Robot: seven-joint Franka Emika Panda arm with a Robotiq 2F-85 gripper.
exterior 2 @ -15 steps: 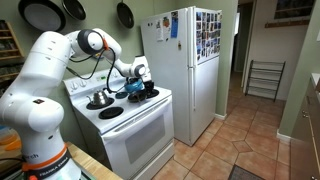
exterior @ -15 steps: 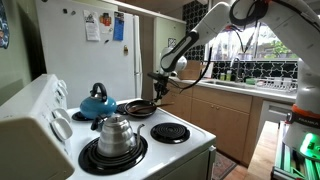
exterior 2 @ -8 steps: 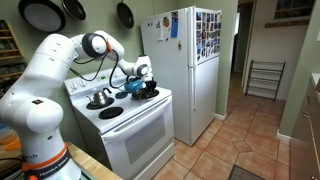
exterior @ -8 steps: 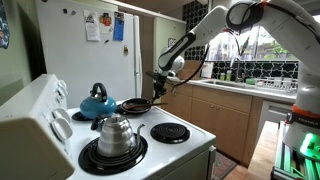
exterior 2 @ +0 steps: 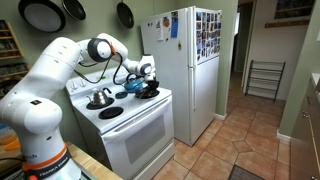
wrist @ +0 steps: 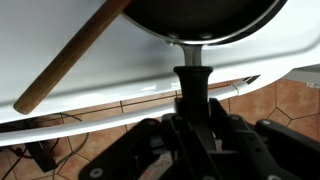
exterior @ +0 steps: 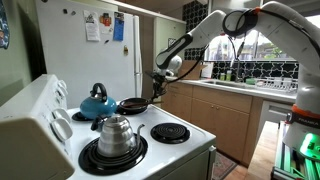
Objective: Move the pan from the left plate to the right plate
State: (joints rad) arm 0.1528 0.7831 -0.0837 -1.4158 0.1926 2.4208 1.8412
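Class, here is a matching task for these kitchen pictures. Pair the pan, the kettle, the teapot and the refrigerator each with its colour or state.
Things:
1. pan
2. kettle
3. teapot
4. refrigerator

Colour or state:
A. shiny steel
B. white
C. handle gripped in the hand
D. blue

Pairs: 1-C, 2-A, 3-D, 4-B

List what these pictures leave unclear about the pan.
- Pan inside: wrist view shows only part of it, cut by the top edge; exterior views too small.
- Stovetop under it: covered by the pan in an exterior view.
- Spatula tip: cut by the wrist view's top edge.
- Gripper contact: dark blur around the handle.
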